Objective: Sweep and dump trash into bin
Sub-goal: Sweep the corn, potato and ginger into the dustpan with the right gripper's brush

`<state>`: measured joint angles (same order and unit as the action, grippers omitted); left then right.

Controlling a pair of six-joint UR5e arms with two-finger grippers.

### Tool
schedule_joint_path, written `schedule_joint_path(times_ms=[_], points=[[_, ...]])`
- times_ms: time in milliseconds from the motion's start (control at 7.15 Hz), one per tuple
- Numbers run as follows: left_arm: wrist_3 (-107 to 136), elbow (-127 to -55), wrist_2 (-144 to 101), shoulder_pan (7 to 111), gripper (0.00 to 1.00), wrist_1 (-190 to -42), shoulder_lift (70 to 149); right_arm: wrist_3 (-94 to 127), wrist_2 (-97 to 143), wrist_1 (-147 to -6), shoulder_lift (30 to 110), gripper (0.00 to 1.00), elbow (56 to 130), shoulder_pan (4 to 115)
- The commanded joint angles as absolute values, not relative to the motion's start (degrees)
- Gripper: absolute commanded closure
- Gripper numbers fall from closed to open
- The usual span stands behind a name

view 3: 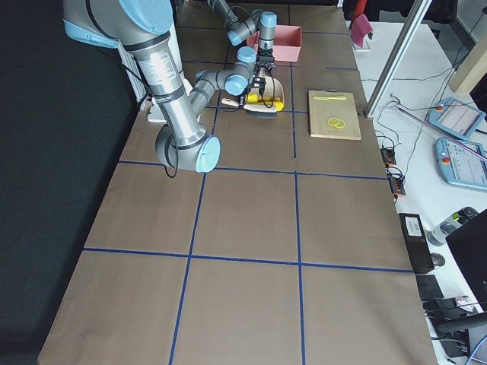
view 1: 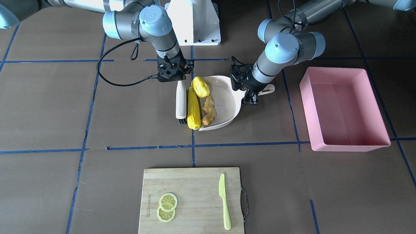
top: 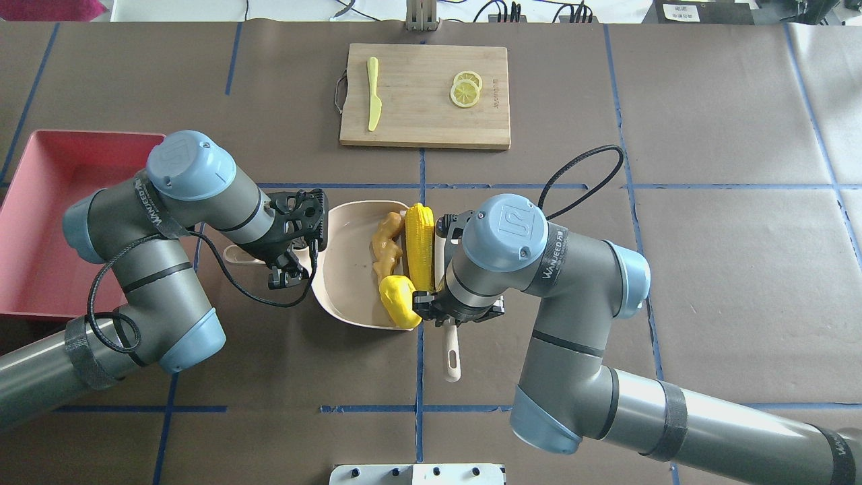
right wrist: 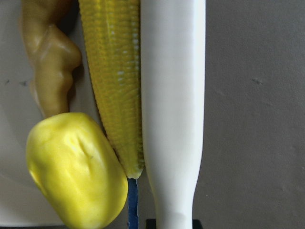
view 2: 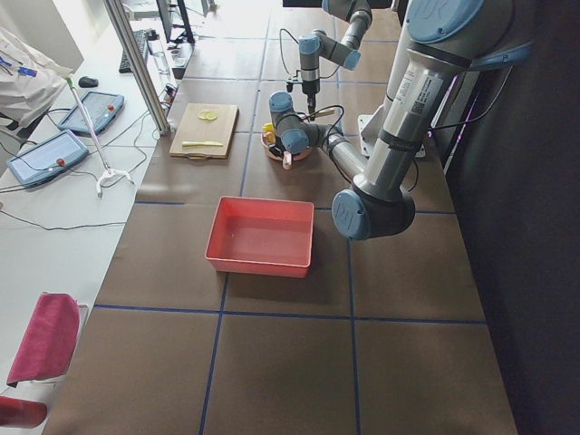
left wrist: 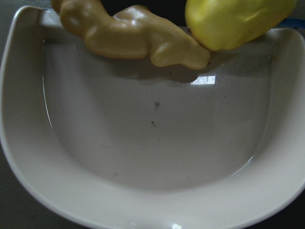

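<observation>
A beige dustpan (view 1: 227,97) lies mid-table. The tan ginger root (view 1: 208,112) and the yellow lump (view 1: 200,86) sit at its open mouth, and the corn cob (view 1: 193,109) lies along the mouth's edge. My right gripper (view 1: 172,73) is shut on a white brush (view 1: 180,100) that presses against the corn. My left gripper (view 1: 252,97) is shut on the dustpan's handle (view 1: 268,89). The pink bin (view 1: 344,107) stands empty, apart from the pan on my left. The right wrist view shows the brush (right wrist: 174,105), corn (right wrist: 116,81), ginger (right wrist: 50,62) and lump (right wrist: 74,171).
A wooden cutting board (view 1: 195,182) lies at the table's far side with two lemon slices (view 1: 167,206) and a light-green knife (view 1: 224,201) on it. The brush's handle end (top: 452,353) sticks out toward my base.
</observation>
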<state>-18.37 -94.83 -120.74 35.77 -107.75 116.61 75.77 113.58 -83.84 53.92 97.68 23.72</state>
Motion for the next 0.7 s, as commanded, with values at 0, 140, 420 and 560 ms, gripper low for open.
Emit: schedule_joint_path(times_ms=[0, 140, 420, 560], points=[[-18.4, -94.7, -120.7, 35.8, 0.99, -107.8, 116.5, 76.6, 113.6, -83.6, 52.3, 1.0, 97.2, 22.1], [-18.4, -94.7, -120.7, 35.8, 0.99, -107.8, 116.5, 77.3, 113.6, -83.6, 50.5, 1.0, 96.0, 21.5], [-18.3, -94.7, -120.7, 35.8, 0.99, -107.8, 116.5, 77.7, 112.2, -82.8, 48.9, 1.0, 93.8, 20.4], [-18.3, -94.7, -120.7, 35.8, 0.99, -107.8, 116.5, 77.6, 112.1, -82.4, 48.4, 1.0, 93.3, 20.3]])
